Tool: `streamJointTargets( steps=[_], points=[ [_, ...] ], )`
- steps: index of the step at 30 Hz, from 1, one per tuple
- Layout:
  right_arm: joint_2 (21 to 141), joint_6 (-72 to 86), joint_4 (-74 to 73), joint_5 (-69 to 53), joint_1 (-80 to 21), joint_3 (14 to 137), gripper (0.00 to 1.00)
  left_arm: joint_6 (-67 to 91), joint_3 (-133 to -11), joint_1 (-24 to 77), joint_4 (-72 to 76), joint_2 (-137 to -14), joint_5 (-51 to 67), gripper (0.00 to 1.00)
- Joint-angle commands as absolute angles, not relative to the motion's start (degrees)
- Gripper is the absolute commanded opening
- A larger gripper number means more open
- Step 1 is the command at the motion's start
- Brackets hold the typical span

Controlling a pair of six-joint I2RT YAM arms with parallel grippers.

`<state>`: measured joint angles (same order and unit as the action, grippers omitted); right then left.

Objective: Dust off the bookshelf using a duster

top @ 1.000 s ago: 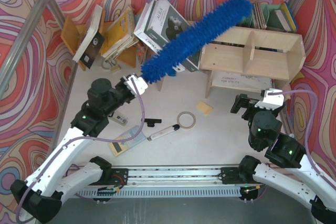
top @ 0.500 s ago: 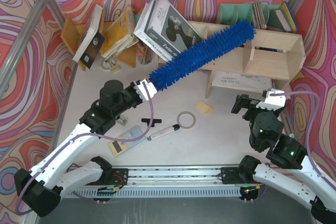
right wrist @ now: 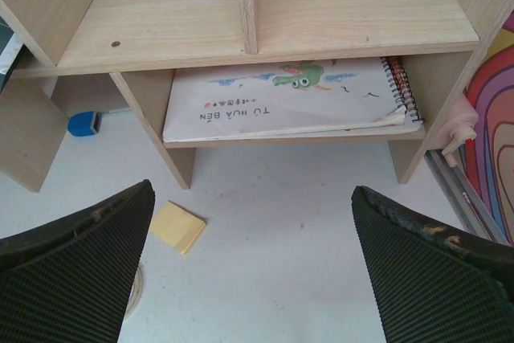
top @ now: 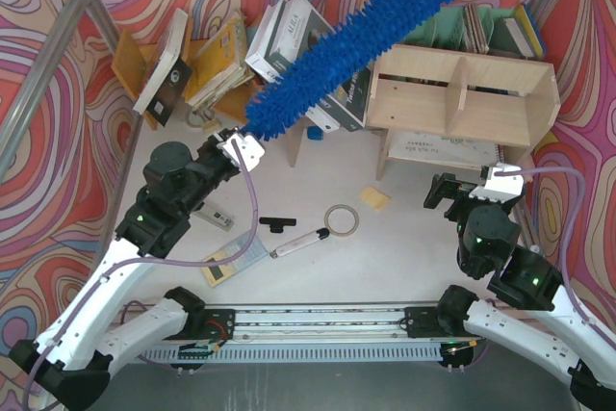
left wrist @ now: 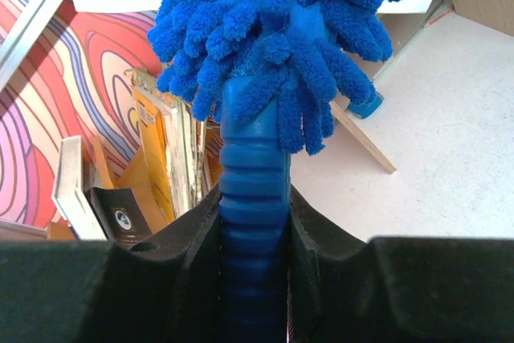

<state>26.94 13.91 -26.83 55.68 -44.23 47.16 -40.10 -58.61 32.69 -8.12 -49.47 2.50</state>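
Note:
The blue fluffy duster [top: 351, 45] slants from lower left to upper right, its tip near the back wall above the bookshelf's left end. My left gripper [top: 234, 146] is shut on its ribbed blue handle [left wrist: 253, 198]. The pale plywood bookshelf [top: 462, 93] stands at the back right, with a picture book [right wrist: 289, 98] on its lower shelf. My right gripper [top: 462, 190] is open and empty, high over the table in front of the bookshelf [right wrist: 249, 14].
Leaning books [top: 289, 40] and a tan holder with books [top: 159, 64] stand at the back left. On the table lie a tape ring [top: 341, 219], a yellow pad [top: 375, 198], a white pen [top: 298, 243], a black clip [top: 276, 224] and a yellow card [top: 231, 262].
My left arm swung the duster down onto the bookshelf top, then pulled back left and lifted it, so the tip now stands higher near the back wall. The right arm has not moved.

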Motion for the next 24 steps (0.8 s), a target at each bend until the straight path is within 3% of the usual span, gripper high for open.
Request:
streamJointTargets(
  steps=[1,12,24],
  points=[
    [26.45,13.32,-25.16,55.9,-44.27,46.67,0.97,-38.71,-56.76,32.42,-6.24,-50.24,2.94,0.0],
    [26.41,13.21,-25.21,56.07,-44.29,46.72,0.97,-35.85,-50.02,34.29,-5.47,-54.2,5.37,0.0],
    [26.19,13.18,-25.05,56.02,-44.3,46.54,0.97,-37.48,-51.23,36.24,-11.49,-58.41,5.29,0.0]
  ],
)
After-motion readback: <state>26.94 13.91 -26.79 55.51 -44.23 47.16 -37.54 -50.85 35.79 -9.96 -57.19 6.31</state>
